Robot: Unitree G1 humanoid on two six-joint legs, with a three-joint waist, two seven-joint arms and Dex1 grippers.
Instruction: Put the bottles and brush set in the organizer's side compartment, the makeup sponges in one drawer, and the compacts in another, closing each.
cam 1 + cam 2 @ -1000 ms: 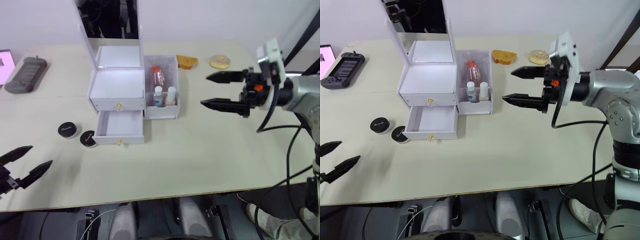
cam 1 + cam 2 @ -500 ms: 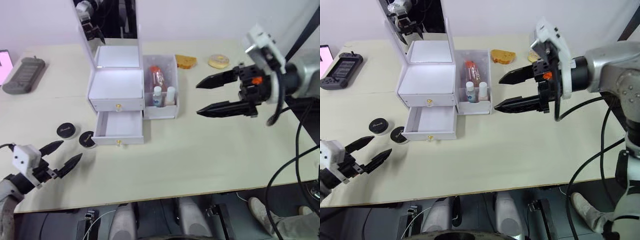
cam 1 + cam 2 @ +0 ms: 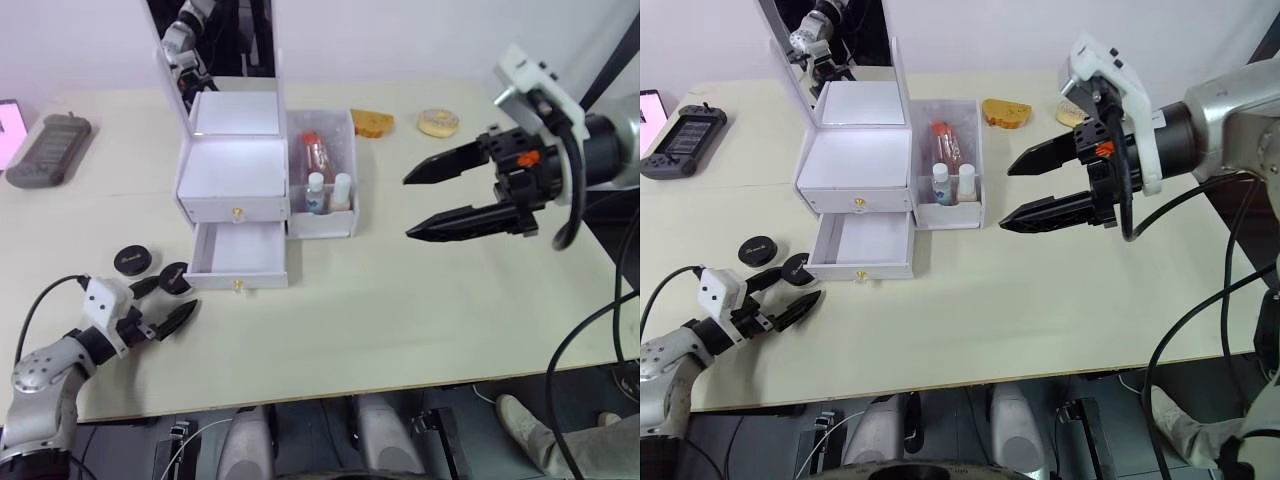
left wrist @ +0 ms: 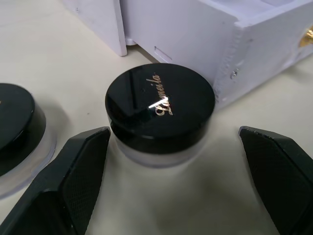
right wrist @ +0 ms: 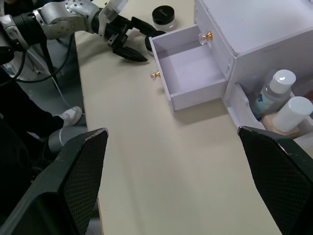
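The white organizer [image 3: 235, 180] stands mid-table with its mirror upright. Its upper drawer is closed; the lower drawer [image 3: 240, 255] is pulled out and empty. The side compartment [image 3: 322, 222] holds the two white-capped bottles [image 3: 316, 190] and a reddish item, probably the brush set [image 3: 316, 152]. Two black compacts [image 3: 132, 261] [image 4: 161, 105] lie on the table left of the open drawer. My left gripper [image 3: 178, 294] is open at table height, its fingers flanking the nearer compact without touching it. My right gripper [image 3: 407, 208] hovers open to the right of the organizer. The makeup sponges are out of view.
A grey handheld device [image 3: 50, 150] and a pink-screened phone [image 3: 8, 122] lie at the far left. A bread slice [image 3: 373, 123] and a doughnut [image 3: 439, 123] sit at the back right. The table's front edge runs close behind my left gripper.
My left gripper has moved from the front left edge rightward up to the nearer compact, staying open. My right gripper came toward the organizer and has since backed slightly right, still open.
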